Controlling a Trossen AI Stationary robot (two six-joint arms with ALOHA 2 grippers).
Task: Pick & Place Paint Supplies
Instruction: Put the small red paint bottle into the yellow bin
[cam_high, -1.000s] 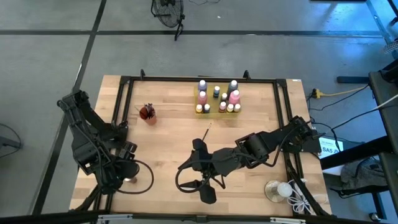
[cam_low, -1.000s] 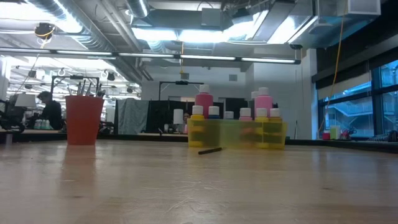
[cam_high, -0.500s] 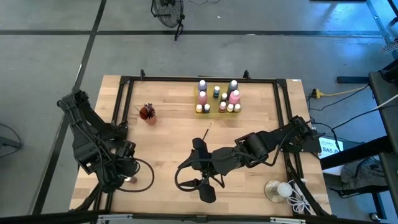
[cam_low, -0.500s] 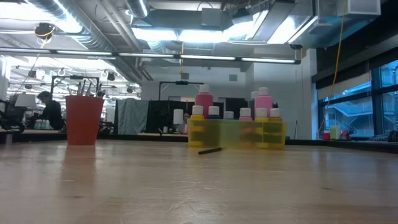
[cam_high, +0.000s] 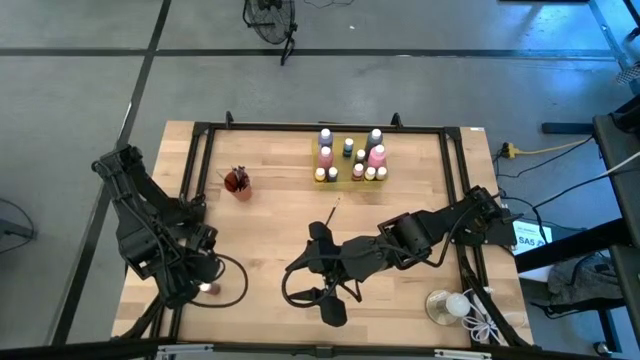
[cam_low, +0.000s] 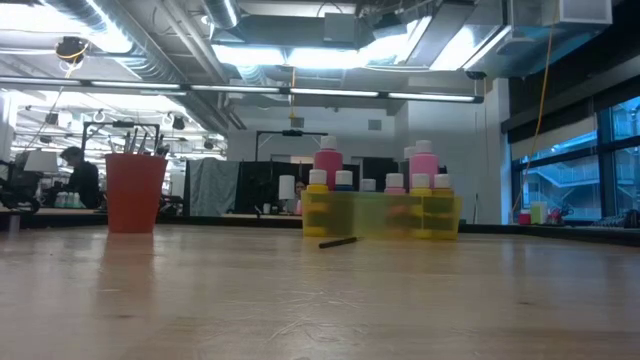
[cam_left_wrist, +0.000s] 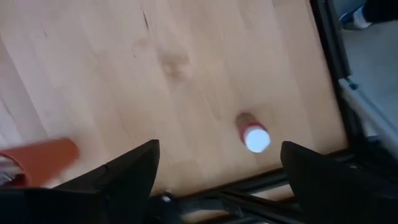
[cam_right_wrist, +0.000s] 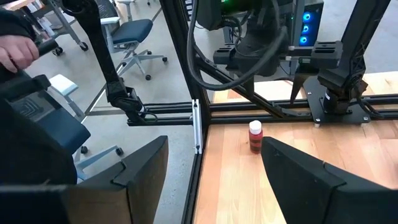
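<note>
The left gripper (cam_left_wrist: 217, 171) stands spread wide with nothing held, above a small red white-capped paint bottle (cam_left_wrist: 254, 134) upright on the pale grained wooden table (cam_high: 280, 230), lower left in the high view. The right gripper (cam_right_wrist: 211, 168), low centre, is partly open and holding nothing. A cluster of pink and yellow white-capped bottles (cam_high: 350, 156) stands at upper centre, a thin dark paintbrush (cam_high: 327, 216) just below it, and a red cup (cam_high: 238, 183) to the left.

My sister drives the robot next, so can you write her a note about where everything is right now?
Left claw: open, at the near-left corner, over a small red bottle, not holding it.
Right claw: open, empty, mid-table.
Done: paint bottles sit in the yellow tray; the red cup seems to hold brushes.
Left: probably the red bottle and one loose brush.
</note>
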